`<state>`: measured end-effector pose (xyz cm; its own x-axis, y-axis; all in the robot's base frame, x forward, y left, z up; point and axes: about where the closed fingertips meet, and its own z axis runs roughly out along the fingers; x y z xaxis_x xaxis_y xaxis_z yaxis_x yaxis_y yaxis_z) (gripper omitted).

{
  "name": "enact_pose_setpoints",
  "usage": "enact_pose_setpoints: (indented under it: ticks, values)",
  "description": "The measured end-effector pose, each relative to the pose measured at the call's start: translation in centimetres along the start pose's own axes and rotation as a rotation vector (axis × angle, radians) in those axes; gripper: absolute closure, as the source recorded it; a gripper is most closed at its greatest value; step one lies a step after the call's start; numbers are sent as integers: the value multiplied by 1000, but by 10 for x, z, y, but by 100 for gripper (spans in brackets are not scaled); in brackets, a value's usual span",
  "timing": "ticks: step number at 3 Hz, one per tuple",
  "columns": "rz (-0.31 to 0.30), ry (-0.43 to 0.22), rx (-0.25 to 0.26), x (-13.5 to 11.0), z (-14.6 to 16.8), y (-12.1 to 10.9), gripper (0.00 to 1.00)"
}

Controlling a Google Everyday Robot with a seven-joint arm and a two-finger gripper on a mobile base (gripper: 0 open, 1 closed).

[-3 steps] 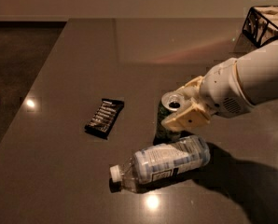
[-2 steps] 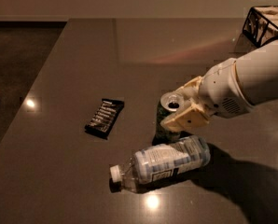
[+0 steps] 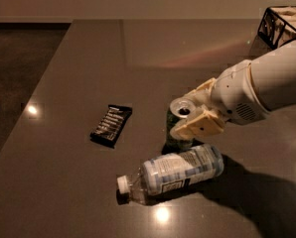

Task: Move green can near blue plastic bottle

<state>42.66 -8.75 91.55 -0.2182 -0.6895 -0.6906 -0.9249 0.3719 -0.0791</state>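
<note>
Where the white robot arm (image 3: 272,81) reaches in from the right edge, its gripper (image 3: 184,114) sits over the middle of a dark grey table (image 3: 88,58). The two cream-coloured fingers (image 3: 200,125) are open much wider than a drink can, one on the far side and one on the near side. Between them is the green can (image 3: 179,143), and they are open around its upper half. The can stands upright with its base on the table. Its long axis is vertical, and its silver top with the pull-tab opening faces upward between the fingers.

Just below the gripper, toward the camera, the blue plastic bottle (image 3: 180,170) lies on its side. Its long axis runs from lower left to upper right. Its white cap (image 3: 122,183) points to the lower left, away from the gripper, and its base lies under the wrist. The foot of the can is right beside the bottle's flank; whether they touch cannot be told.

Left of the gripper and well apart from it, a flat black snack wrapper (image 3: 111,125) lies on the table. Far behind the gripper, at the upper right corner, a black wire basket (image 3: 282,26) stands at the table's edge.
</note>
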Motion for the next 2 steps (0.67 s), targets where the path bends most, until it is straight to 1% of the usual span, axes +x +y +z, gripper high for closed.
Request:
enact_pose_setpoints:
  ticks: [1, 2]
  values:
    - [-2, 0, 1, -1, 0, 1, 0]
    - [-2, 0, 1, -1, 0, 1, 0]
